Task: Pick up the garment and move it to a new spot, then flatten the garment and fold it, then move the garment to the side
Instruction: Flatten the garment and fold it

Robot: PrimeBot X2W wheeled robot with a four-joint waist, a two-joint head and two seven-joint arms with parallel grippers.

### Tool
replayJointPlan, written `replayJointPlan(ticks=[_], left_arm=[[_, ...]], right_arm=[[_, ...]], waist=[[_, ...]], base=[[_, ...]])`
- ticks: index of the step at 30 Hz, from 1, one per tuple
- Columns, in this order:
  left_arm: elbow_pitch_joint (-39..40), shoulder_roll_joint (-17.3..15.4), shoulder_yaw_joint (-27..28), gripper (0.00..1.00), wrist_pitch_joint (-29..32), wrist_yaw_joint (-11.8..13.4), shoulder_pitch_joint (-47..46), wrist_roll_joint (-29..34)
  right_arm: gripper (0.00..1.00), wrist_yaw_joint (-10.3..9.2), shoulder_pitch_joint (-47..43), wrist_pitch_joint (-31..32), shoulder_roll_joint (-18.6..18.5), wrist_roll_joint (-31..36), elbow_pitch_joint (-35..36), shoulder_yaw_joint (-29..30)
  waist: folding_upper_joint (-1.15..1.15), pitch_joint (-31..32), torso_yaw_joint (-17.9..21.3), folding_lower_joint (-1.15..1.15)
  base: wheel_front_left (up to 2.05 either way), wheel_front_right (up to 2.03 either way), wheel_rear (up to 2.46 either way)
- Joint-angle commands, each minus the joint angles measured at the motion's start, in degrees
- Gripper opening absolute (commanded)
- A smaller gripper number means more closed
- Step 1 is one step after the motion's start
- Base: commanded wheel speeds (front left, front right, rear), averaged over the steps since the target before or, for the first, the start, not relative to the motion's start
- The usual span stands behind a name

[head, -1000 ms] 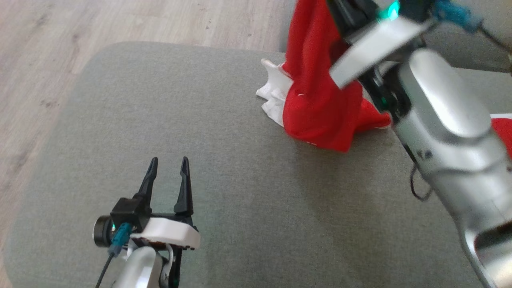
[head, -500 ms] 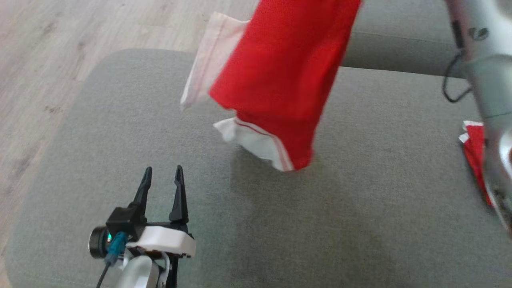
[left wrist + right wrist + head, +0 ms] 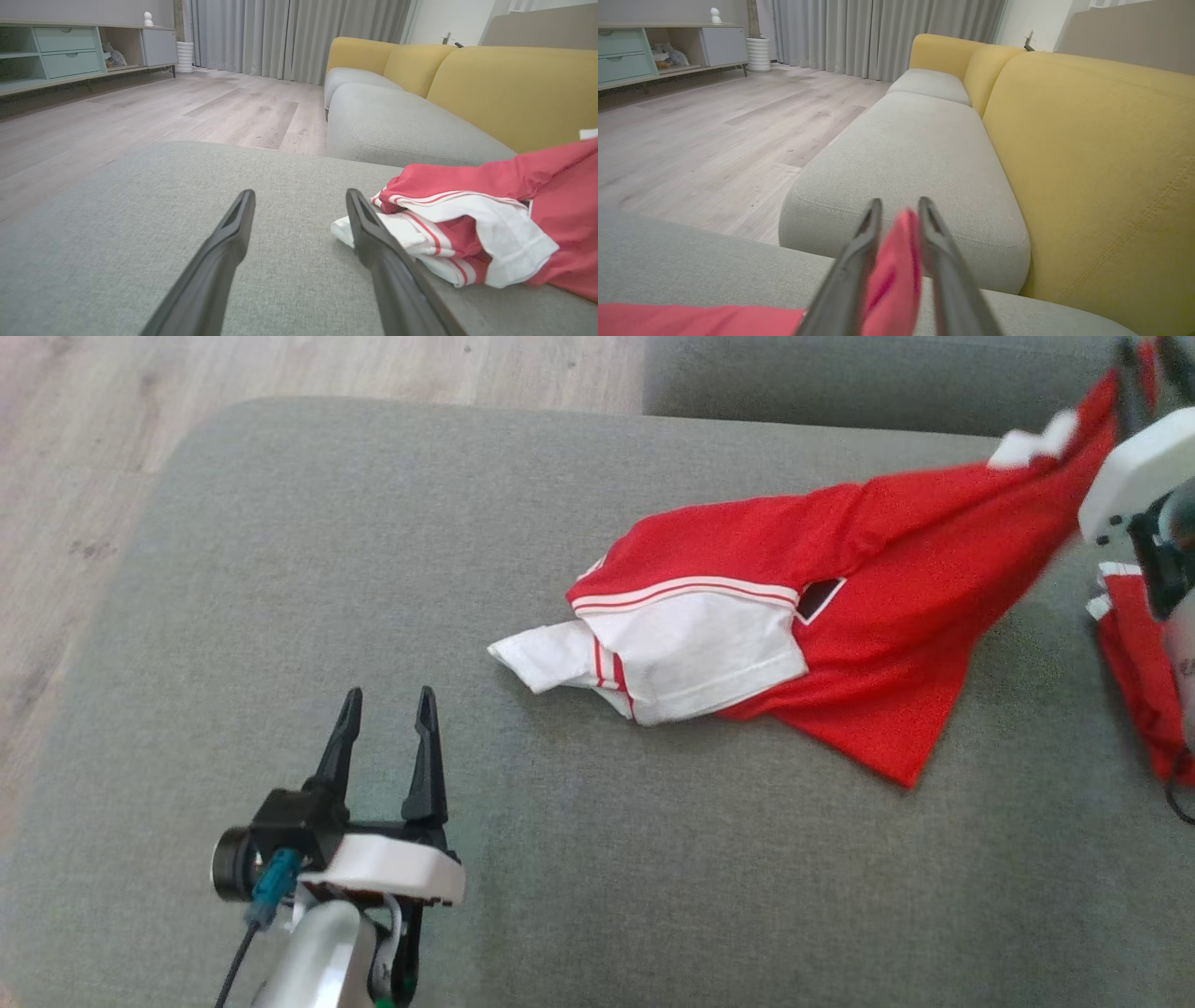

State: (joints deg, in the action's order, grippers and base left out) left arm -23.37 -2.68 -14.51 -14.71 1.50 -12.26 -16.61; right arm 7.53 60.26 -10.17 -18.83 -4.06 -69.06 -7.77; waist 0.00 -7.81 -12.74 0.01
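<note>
The garment (image 3: 840,616), a red shirt with white striped sleeves, lies spread on the grey cushion (image 3: 373,569). Its far corner rises toward my right gripper (image 3: 1144,355) at the top right. In the right wrist view a blurred fold of the red garment (image 3: 896,261) sits between the parted fingers of the right gripper (image 3: 896,203). My left gripper (image 3: 387,695) hovers open and holds nothing, low over the cushion to the left of the white sleeve. The left wrist view shows the left gripper (image 3: 299,196) with the garment (image 3: 467,224) just to its right.
Another red and white cloth (image 3: 1139,653) lies at the right edge, under my right arm. A second grey seat (image 3: 915,140) and yellow backrests (image 3: 1087,140) lie beyond. Wooden floor (image 3: 93,429) borders the cushion on the left.
The garment hung in the air from my raised right gripper; now it lies spread on the cushion. The right arm has swung to the right and its fingers have parted. The left gripper stayed open.
</note>
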Motion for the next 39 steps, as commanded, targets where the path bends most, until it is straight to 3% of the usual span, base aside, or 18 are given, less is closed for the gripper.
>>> replayJointPlan(ticks=[1,9,14,19,25,29,35,39], left_arm=[[1.87,-0.21,2.01,1.00,-0.29,0.03,-2.59,-0.20],[2.05,-0.21,3.76,1.00,-0.29,-0.14,-3.17,0.57],[2.69,-0.20,4.64,1.00,-0.29,-0.25,-2.69,0.71],[2.99,-0.20,4.46,1.00,-0.29,-0.14,-2.11,0.34],[3.02,-0.20,2.77,1.00,-0.29,0.02,-1.01,-0.26],[2.81,-0.20,1.95,1.00,-0.29,-0.17,-1.57,-0.49],[2.59,-0.20,1.13,1.00,-0.29,-0.07,-2.42,-1.10],[2.26,-0.20,0.21,1.00,-0.29,0.09,-2.86,-1.80]], right_arm=[[1.00,-0.04,2.36,-1.39,1.09,1.31,2.06,0.08],[1.00,-0.04,2.95,-4.44,6.59,3.71,7.01,3.68],[1.00,-0.04,-1.12,-4.79,11.52,0.10,18.78,5.16],[1.00,-0.04,-16.43,-4.81,15.06,-4.38,38.72,4.91],[1.00,-0.04,-39.71,-4.82,15.91,-8.19,53.62,0.35],[1.00,-0.04,-45.33,-4.82,15.93,-6.13,55.59,-1.21],[1.00,-0.04,-45.16,-3.47,15.94,-1.80,56.15,-6.65],[1.00,-0.04,-43.59,-0.03,15.94,-4.36,52.74,-7.17]], waist=[[0.00,-0.40,0.58,-0.01],[0.00,-0.21,3.72,-0.01],[0.00,0.51,6.18,-0.01],[0.00,1.38,7.72,-0.01],[0.00,1.97,7.45,-0.01],[0.00,1.26,6.32,-0.01],[0.00,-0.23,3.82,-0.01],[0.00,-1.23,1.88,-0.01]], base=[[0.00,0.00,0.00],[0.00,0.00,0.00],[0.00,0.00,0.00],[0.00,0.00,0.00],[0.00,0.00,0.00],[0.00,0.00,0.00],[0.00,0.00,0.00],[0.00,0.00,0.00]])
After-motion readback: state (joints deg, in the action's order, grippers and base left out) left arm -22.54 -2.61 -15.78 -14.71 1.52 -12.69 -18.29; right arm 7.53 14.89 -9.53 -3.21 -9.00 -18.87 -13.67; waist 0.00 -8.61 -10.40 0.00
